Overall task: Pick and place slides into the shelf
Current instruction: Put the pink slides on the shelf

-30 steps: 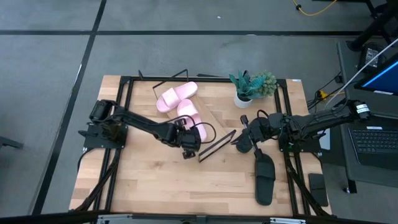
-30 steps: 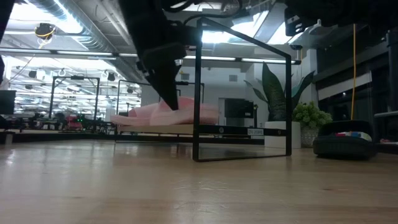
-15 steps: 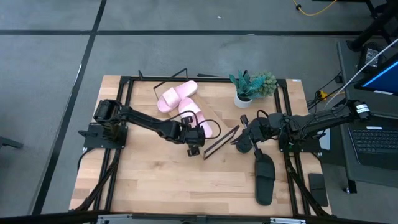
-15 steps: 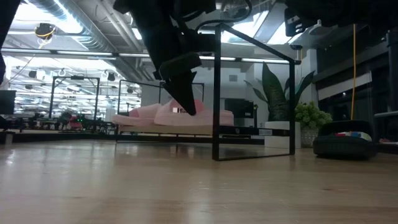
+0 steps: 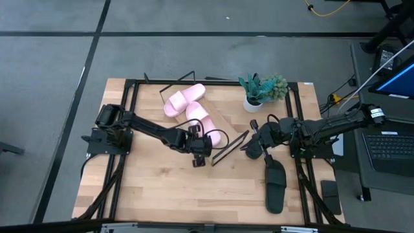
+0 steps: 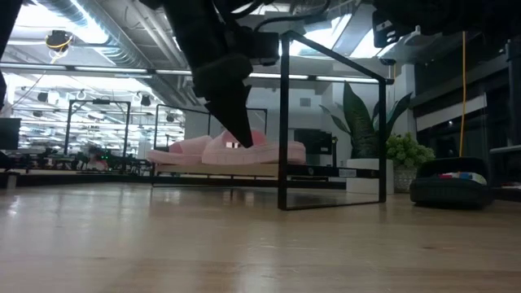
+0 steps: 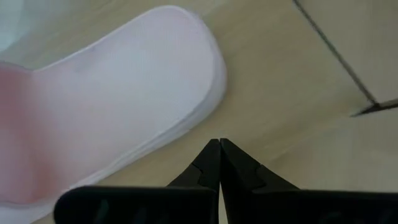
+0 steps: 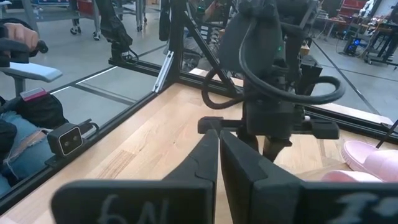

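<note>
Two pale pink slides lie on the slanted wooden shelf (image 5: 228,129): one (image 5: 183,99) farther back, one (image 5: 206,121) nearer. The shelf's black wire frame (image 6: 282,122) stands on the table. My left gripper (image 5: 199,157) is shut and empty, slanting down at the nearer pink slide's rounded end (image 7: 186,68). In the low view its fingers (image 6: 238,130) show in front of that slide (image 6: 260,151). A black slide (image 5: 276,184) lies sole down near the table's right front. My right gripper (image 5: 250,151) hangs shut and empty just beyond it. My left gripper's shut fingertips (image 7: 219,146) stand right beside the sole edge of the nearer pink slide's rounded end (image 7: 208,115), coming from above at a slant. Whether they touch that edge I cannot tell.
A small potted plant (image 5: 262,90) stands at the table's far right, behind the shelf. The black table frame (image 5: 129,97) runs along the edges. Bare tabletop (image 5: 168,188) spreads across the near left. A laptop (image 5: 388,142) sits off the table's right side.
My left gripper went toward the table's right edge, then drew back a little and rolled slightly. The near end of the shelf's wire frame now stands a little farther right than before.
</note>
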